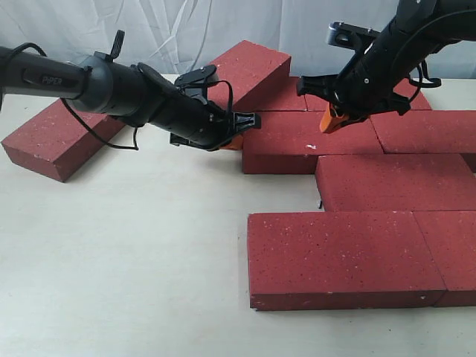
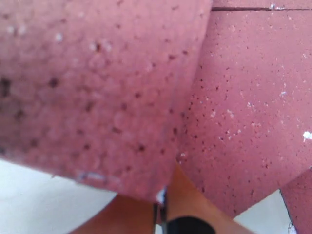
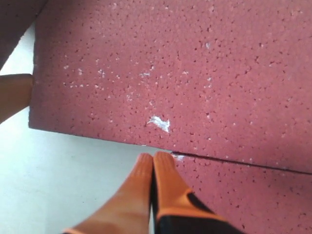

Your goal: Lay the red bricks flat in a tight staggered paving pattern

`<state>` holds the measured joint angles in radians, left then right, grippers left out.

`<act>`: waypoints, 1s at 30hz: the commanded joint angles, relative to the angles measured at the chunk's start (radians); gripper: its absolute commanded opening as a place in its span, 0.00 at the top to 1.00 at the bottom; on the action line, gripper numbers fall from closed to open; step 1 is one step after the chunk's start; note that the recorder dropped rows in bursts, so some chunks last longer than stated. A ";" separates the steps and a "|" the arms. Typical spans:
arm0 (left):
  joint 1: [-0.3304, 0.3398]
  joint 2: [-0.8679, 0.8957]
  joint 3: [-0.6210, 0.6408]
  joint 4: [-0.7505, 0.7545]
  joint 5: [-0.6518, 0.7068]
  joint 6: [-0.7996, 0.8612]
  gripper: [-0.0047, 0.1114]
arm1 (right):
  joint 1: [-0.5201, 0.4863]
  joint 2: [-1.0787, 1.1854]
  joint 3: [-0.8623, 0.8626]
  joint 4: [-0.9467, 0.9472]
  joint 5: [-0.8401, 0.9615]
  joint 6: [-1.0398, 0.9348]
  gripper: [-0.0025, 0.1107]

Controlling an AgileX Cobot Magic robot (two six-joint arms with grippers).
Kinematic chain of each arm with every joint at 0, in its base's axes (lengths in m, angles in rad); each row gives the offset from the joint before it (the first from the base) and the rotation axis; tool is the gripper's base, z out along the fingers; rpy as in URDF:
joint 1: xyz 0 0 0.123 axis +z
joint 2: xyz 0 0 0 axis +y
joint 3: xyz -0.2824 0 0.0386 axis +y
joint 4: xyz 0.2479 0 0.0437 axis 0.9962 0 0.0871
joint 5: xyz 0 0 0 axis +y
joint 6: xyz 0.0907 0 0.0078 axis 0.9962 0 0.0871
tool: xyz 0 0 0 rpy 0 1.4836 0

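Note:
Several red bricks lie flat in staggered rows at the right: a front brick (image 1: 335,256), one behind it (image 1: 394,181), and a third-row brick (image 1: 309,141) (image 3: 170,63) (image 2: 243,97). One brick (image 1: 249,71) (image 2: 97,83) leans tilted at the back. Another brick (image 1: 56,137) lies apart at the far left. My left gripper (image 1: 234,140) (image 2: 163,195) is shut at the third-row brick's left end, its tips tucked under the tilted brick's edge. My right gripper (image 1: 332,119) (image 3: 153,157) is shut and empty, its tips at the seam between two flat bricks.
The pale tabletop (image 1: 126,260) spreads across the left and front. A white curtain (image 1: 171,30) hangs behind. More flat bricks (image 1: 424,130) run to the right edge of the exterior view. An orange finger of my left gripper (image 3: 12,92) shows in the right wrist view.

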<state>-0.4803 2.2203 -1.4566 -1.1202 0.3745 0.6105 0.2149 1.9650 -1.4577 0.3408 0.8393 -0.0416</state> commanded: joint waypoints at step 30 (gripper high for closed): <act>0.046 -0.175 0.056 0.477 0.367 -0.350 0.96 | -0.004 -0.158 0.153 0.097 -0.015 -0.036 0.98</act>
<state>-0.4299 2.0866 -1.4302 -0.6922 0.7294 0.2661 0.2149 1.8506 -1.3656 0.4295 0.8489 -0.0488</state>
